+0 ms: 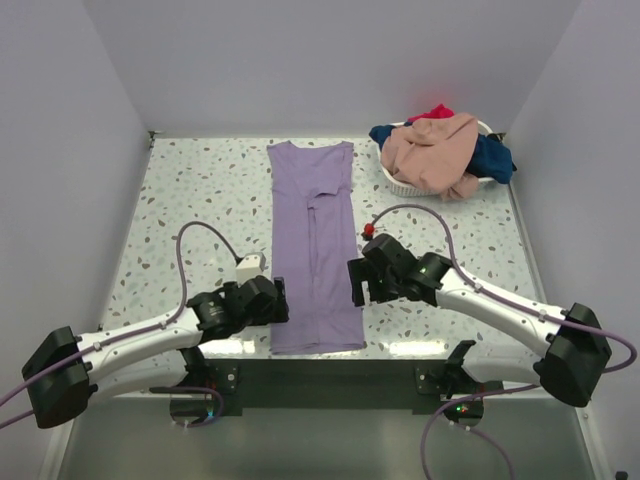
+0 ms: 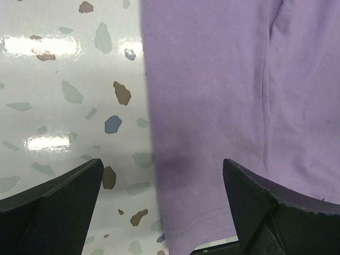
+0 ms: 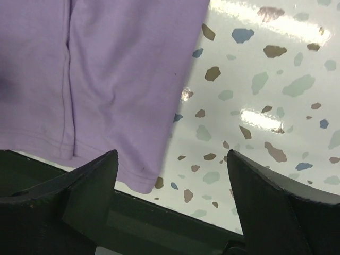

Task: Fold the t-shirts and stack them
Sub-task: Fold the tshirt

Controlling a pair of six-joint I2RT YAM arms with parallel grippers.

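Observation:
A lavender-purple t-shirt [image 1: 314,240] lies flat in a long narrow strip down the middle of the table, sides folded inward. My left gripper [image 1: 281,300] is open just above its near left edge; the left wrist view shows the shirt's hem [image 2: 223,106] between the jaws. My right gripper [image 1: 357,281] is open at the near right edge; the right wrist view shows the shirt's near right corner [image 3: 117,79]. Peach-pink [image 1: 435,150], navy blue [image 1: 494,158] and red [image 1: 432,113] shirts lie heaped in the basket.
A white oval basket [image 1: 404,184] stands at the back right. A small red object [image 1: 367,230] is at the cable end on my right arm's wrist. The terrazzo table [image 1: 200,190] has grey walls on three sides and a dark rail along its near edge.

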